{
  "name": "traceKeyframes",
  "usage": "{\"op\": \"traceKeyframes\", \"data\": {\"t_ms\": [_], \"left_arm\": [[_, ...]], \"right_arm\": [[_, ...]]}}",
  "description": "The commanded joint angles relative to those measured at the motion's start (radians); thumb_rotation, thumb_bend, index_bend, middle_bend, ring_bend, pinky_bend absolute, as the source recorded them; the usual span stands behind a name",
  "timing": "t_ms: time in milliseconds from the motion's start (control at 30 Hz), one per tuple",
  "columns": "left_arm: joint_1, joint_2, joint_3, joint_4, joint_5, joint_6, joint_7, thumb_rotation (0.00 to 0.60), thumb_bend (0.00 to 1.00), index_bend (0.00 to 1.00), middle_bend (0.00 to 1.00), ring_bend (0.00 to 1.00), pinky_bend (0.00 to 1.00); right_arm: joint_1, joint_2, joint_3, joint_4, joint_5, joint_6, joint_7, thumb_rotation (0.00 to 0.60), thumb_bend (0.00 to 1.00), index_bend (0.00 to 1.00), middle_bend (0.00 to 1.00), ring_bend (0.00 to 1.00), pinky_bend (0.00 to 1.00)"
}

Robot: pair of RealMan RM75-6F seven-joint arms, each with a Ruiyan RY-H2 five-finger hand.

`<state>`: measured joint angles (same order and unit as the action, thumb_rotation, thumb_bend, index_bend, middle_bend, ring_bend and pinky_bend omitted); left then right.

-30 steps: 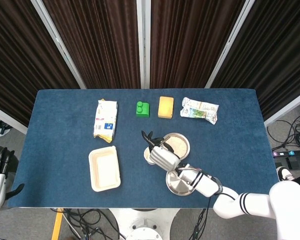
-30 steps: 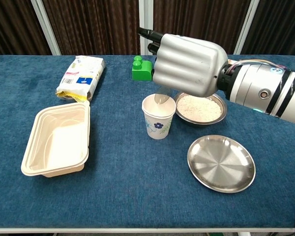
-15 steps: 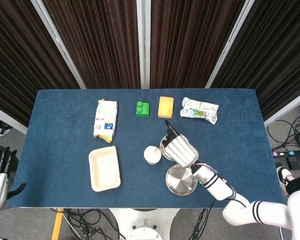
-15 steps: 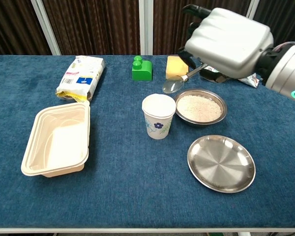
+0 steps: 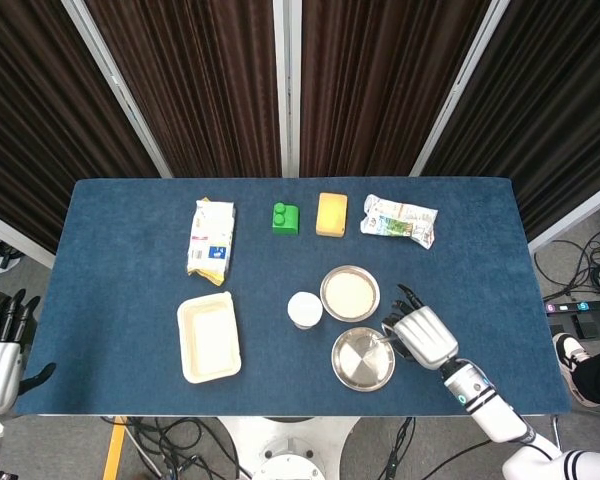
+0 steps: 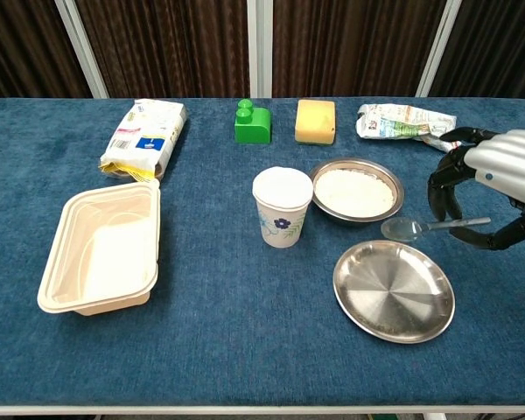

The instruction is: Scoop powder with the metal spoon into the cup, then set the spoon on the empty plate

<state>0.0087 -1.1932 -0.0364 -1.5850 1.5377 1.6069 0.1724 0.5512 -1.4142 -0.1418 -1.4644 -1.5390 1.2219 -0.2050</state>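
My right hand (image 5: 421, 335) (image 6: 490, 184) holds the metal spoon (image 6: 430, 227) by its handle, at the right of the table. The spoon's bowl points left and hangs just above the far right rim of the empty metal plate (image 6: 393, 290) (image 5: 363, 358). The paper cup (image 6: 282, 206) (image 5: 304, 309) stands upright left of the metal bowl of white powder (image 6: 357, 191) (image 5: 349, 292). My left hand (image 5: 0, 350) hangs off the table's left edge with its fingers apart, holding nothing.
A beige plastic tray (image 6: 103, 247) lies at the front left. Along the back lie a white-and-yellow packet (image 6: 144, 129), a green block (image 6: 252, 122), a yellow block (image 6: 315, 120) and a crinkled snack bag (image 6: 401, 121).
My right hand has carried the spoon from over the cup, past the powder bowl, down to the right side of the empty plate. The left hand has stayed put.
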Motion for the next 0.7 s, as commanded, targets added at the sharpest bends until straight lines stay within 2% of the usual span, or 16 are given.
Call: {"op": "traceKeyframes", "data": {"t_ms": [33,267,400,533,633,700], "left_arm": [[0.0,0.001,0.0,-0.002,0.001,0.001,0.002,0.6,0.0,0.1,0.11,0.03,0.0],[0.002,0.003,0.002,-0.007,-0.008,-0.003,0.0,0.6,0.0,0.1,0.11,0.03,0.0],[0.004,0.001,0.004,-0.001,-0.007,-0.002,-0.008,0.6,0.0,0.1,0.11,0.03,0.0],[0.007,-0.001,0.004,0.003,-0.012,-0.001,-0.015,0.6,0.0,0.1,0.11,0.03,0.0],[0.007,-0.003,0.006,0.007,-0.011,-0.003,-0.02,0.6,0.0,0.1,0.11,0.03,0.0],[0.006,-0.005,0.007,0.011,-0.008,-0.004,-0.024,0.6,0.0,0.1,0.11,0.03,0.0]], "right_arm": [[-0.051,-0.095,-0.017,0.11,-0.064,0.041,0.051,0.6,0.29,0.61,0.57,0.23,0.0],[-0.071,-0.199,-0.011,0.206,-0.098,0.024,0.023,0.6,0.26,0.56,0.53,0.19,0.0],[-0.071,-0.224,0.003,0.218,-0.095,-0.001,-0.004,0.6,0.24,0.44,0.48,0.15,0.0],[-0.076,-0.215,0.012,0.199,-0.092,-0.009,-0.021,0.6,0.23,0.31,0.4,0.1,0.0],[-0.093,-0.186,0.021,0.166,-0.097,0.027,-0.026,0.6,0.22,0.28,0.38,0.09,0.0],[-0.123,-0.144,0.037,0.135,-0.093,0.091,-0.021,0.6,0.22,0.28,0.36,0.09,0.0]]}}
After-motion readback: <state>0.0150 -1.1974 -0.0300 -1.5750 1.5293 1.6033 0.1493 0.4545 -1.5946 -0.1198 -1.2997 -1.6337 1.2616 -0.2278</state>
